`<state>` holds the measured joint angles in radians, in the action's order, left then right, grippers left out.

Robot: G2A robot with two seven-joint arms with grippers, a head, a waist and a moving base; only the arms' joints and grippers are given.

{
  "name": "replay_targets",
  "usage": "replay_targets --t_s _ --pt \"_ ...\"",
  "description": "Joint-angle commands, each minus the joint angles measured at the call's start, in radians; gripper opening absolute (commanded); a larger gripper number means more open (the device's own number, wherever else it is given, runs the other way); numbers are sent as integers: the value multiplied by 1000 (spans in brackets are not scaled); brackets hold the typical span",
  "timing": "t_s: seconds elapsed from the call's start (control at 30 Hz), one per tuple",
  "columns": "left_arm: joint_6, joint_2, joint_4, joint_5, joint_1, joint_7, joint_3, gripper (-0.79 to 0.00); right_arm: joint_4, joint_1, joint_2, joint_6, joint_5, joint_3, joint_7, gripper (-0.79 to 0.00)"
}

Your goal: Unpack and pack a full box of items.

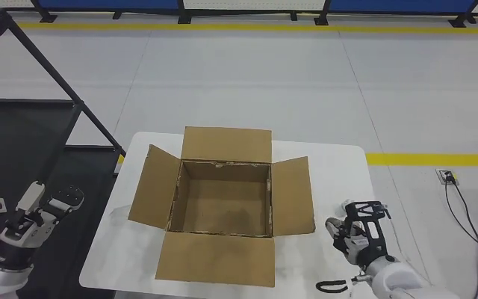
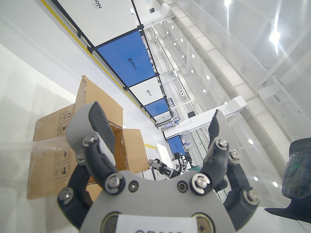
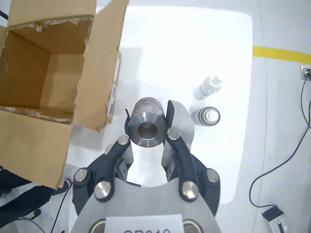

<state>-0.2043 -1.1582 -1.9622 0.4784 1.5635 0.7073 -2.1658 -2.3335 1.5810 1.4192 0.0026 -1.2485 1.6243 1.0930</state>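
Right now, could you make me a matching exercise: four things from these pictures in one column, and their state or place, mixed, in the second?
Things:
1. cardboard box
2. left gripper
3. grey cylinder
4. white bottle

States or places:
a. between the fingers of the right gripper
b. flaps open, empty inside
c. on the table, beside a dark can
d. open, holding nothing

Pairs: 1-b, 2-d, 3-a, 4-c

Right tool (image 3: 148,112) clamped on a dark metal cylinder (image 3: 145,128), one finger each side, over the surface (image 3: 194,37). Open cardboard box (image 3: 48,61) just beside it. White bottle (image 3: 206,89) and dark bottle (image 3: 206,117) stand upright, close together, nearer the surface edge facing the yellow floor stripe (image 3: 279,54).
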Motion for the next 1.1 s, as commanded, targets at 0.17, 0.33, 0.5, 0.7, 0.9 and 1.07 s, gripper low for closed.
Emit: replay_targets --t_s 0.17,0.33,0.5,0.7,0.9,1.07 --pt "0 0 0 0 0 0 0 0 197 8 -7 -51 42 -7 -66 -785" --pt "0 0 0 0 0 0 0 0 326 -44 -12 -22 -23 -31 -87 -785" --pt "0 0 0 0 0 0 0 0 414 -91 -15 -5 -65 -53 -107 -785" --pt "0 0 0 0 0 0 0 0 492 -149 -19 6 -104 -80 -84 -785" --pt "0 0 0 0 0 0 0 0 538 -188 -20 38 -141 -112 -66 -643" --pt "0 0 0 0 0 0 0 0 532 -194 -21 52 -151 -121 -78 -416"
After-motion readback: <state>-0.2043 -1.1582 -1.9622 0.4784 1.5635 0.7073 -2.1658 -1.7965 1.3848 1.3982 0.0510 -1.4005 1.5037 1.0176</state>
